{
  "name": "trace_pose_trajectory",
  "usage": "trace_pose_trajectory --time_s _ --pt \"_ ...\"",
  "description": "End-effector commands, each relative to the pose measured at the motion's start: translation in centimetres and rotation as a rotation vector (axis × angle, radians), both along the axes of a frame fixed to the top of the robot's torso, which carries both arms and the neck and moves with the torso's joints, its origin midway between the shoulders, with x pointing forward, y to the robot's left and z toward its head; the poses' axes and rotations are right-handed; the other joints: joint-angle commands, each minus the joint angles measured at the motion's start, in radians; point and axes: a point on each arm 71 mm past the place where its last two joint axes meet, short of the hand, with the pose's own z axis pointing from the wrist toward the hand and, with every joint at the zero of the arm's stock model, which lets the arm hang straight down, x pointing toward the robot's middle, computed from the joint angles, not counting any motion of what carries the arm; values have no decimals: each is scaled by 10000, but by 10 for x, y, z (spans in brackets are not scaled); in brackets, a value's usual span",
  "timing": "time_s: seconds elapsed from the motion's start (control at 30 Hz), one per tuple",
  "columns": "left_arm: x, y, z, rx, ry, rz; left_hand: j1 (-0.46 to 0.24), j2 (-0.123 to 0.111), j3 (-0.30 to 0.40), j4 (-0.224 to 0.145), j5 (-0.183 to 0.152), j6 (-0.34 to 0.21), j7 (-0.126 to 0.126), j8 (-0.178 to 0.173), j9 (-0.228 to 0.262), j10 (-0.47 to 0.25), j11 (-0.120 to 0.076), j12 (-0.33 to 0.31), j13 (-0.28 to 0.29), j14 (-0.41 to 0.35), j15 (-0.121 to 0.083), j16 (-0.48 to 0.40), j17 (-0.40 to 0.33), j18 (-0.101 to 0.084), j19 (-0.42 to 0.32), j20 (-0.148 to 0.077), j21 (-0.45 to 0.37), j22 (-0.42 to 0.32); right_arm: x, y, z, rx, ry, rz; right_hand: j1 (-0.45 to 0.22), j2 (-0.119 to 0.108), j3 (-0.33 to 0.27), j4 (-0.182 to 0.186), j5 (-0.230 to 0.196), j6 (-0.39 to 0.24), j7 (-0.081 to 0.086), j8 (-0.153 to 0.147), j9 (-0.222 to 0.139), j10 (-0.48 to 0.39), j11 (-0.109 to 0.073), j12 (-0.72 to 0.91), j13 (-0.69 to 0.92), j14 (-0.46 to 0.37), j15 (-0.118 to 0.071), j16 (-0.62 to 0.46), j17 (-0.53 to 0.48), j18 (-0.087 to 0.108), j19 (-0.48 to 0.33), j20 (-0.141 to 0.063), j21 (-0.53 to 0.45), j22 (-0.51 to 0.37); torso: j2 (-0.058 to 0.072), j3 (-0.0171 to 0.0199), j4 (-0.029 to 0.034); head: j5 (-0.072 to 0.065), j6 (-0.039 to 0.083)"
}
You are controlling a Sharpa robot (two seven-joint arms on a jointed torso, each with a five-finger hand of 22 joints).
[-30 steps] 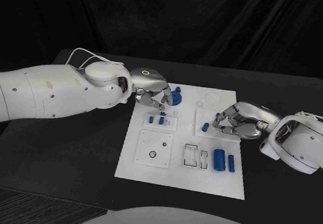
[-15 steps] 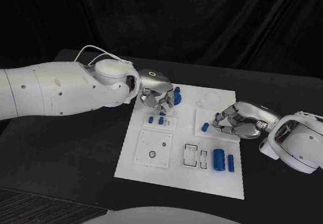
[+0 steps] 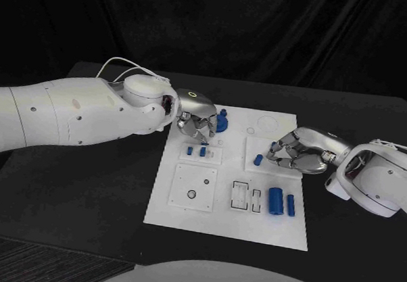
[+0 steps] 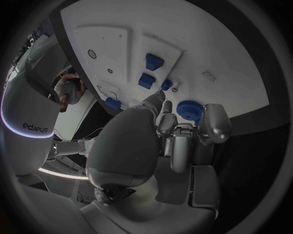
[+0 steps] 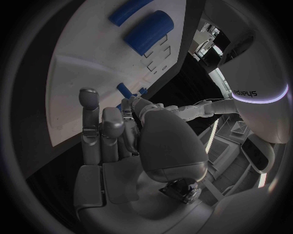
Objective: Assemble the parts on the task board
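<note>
The white task board point(image 3: 254, 218) lies mid-table. My left hand point(image 3: 197, 120) hovers over its far left corner, fingers curled, thumb tip at a small blue peg point(image 4: 166, 85) just off a small hole point(image 4: 175, 89). A blue round gear point(image 3: 222, 121) point(image 4: 190, 111) stands right beside that hand. Two small blue blocks point(image 3: 197, 152) point(image 4: 150, 71) sit below it. My right hand point(image 3: 297, 151) hovers over the board's right square plate, fingers curled in with nothing seen in them. A short blue peg point(image 3: 258, 160) stands just off its fingertips point(image 5: 132, 103).
A thick blue cylinder point(image 3: 276, 200) point(image 5: 149, 31) and a slim blue pin point(image 3: 292, 205) point(image 5: 128, 12) lie at the board's near right, beside outlined slots point(image 3: 248, 197). A square plate with a round hole point(image 3: 194, 188) sits near left. Bare black table point(image 3: 81, 189) surrounds the board.
My left hand has moved slightly right, its thumb nearer the two blue blocks, with the small peg still in place. The right hand has stayed put.
</note>
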Motion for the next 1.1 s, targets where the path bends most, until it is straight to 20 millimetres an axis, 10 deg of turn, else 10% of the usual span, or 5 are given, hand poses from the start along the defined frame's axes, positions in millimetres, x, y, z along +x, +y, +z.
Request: trace_pose_trajectory --time_s 0.03,1.1 --pt "1 1 -2 396 325 142 90 5 -6 -63 47 -6 63 -63 -10 -84 -10 -21 35 919 44 22 2470 -57 -5 19 53 1510 0 -1 -1 -11 82 -121 -40 79 -11 42 -31 -19 -4 20 15 -50 18 -23 -8 19 -9 -48 -14 188 53 38 -62 584 -2 -8 3 7 -1" --pt "5 -5 -13 929 868 226 40 80 178 -89 183 -8 78 -82 -40 -1029 2 -754 -601 824 62 -11 2371 -30 -153 42 5 1473 -1 0 -2 -3 126 -78 -27 68 -7 30 -17 -21 -4 21 19 -59 18 -30 -19 13 -9 -63 -31 194 46 39 -106 577 2 -4 12 34 -1"
